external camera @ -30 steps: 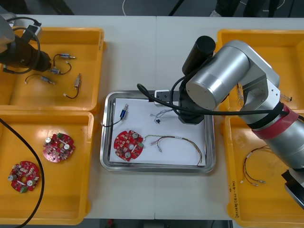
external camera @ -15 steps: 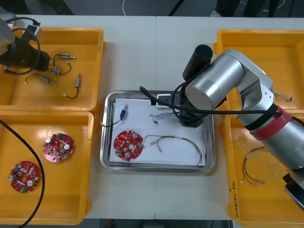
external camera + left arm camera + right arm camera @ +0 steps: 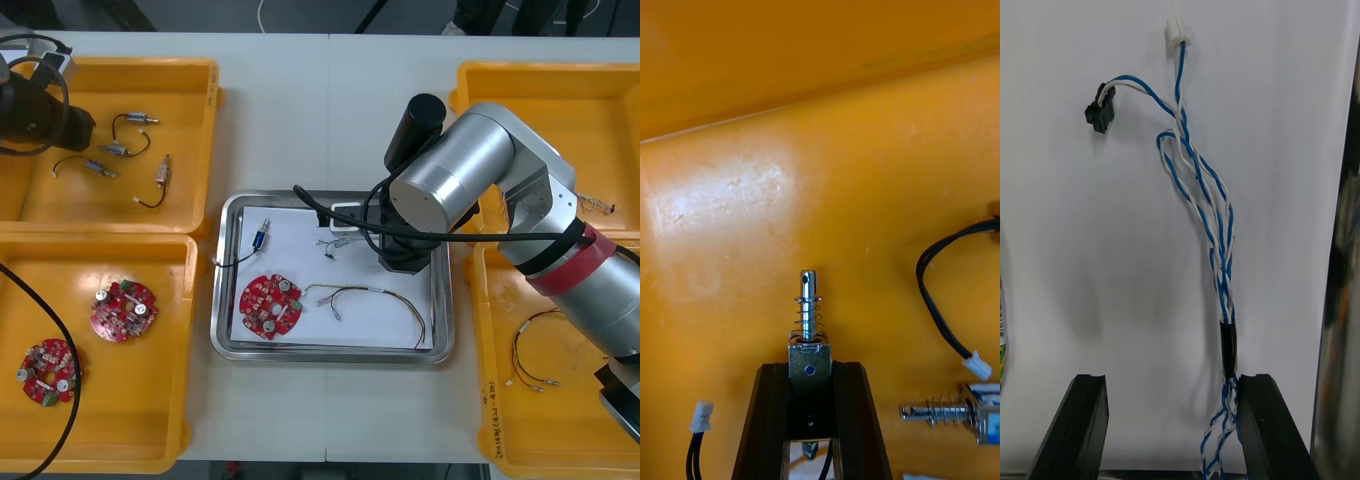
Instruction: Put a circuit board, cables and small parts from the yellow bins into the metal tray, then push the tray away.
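Front view: cables [image 3: 380, 293], board [image 3: 271, 305] in tray [image 3: 330, 353]

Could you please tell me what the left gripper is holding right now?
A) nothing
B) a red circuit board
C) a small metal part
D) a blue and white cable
C: the left gripper has its fingers shut on a small metal part over a yellow bin.

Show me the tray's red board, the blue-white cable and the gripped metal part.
red circuit board [image 3: 271, 304]: front view, its centre.
blue and white cable [image 3: 1223, 300]: right wrist view, twisted middle.
small metal part [image 3: 809, 364]: left wrist view, square body.
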`<state>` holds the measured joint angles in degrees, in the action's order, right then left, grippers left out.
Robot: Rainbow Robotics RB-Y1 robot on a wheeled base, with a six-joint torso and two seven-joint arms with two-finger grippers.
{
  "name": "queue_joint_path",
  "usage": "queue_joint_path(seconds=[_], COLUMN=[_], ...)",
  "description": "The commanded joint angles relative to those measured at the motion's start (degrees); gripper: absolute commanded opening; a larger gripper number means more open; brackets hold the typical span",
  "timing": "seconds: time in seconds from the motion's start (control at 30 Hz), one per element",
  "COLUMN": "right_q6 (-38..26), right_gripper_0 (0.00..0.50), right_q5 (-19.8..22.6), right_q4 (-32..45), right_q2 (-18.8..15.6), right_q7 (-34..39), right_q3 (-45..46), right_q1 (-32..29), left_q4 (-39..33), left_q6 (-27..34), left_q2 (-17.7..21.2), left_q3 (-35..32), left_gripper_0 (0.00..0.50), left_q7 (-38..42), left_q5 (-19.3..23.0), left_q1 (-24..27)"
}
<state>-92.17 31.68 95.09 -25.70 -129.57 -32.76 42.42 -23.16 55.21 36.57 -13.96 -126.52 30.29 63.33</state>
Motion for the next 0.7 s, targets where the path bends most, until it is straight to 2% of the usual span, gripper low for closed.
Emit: queue_joint_path(seconds=[0.03, 0.13, 0.4, 0.7], right_q6=[-1.3, -2.1, -2.7, -5.7], right_gripper_0=[0.5, 0.5, 0.5, 0.5], right_q5=[-0.2, -0.5, -0.6, 0.1], right_q4=[4.5, 5.4, 7.4, 9.3], right_q2=[-1.0, -1.0, -1.0, -0.9], right_q7=[1.4, 1.6, 1.6, 1.2], right_q3=[-0.6, -0.4, 0.8, 4.7], right_q1=[0.3, 0.3, 0.3, 0.5], left_q4=[-4.8, -6.8, -16.3, -26.2], left_q6=[3.7, 6.1, 16.8, 28.7], left_q2=[3.9, 4.2, 4.1, 4.1], left_q3=[1.3, 1.3, 1.8, 3.1], left_gripper_0=[0.0, 0.0, 0.0, 0.0], left_q7=[-6.3, -3.7, 6.3, 14.4], left_q5=[-0.1, -0.8, -6.5, -7.7], left_q1=[-0.4, -0.4, -0.4, -0.4])
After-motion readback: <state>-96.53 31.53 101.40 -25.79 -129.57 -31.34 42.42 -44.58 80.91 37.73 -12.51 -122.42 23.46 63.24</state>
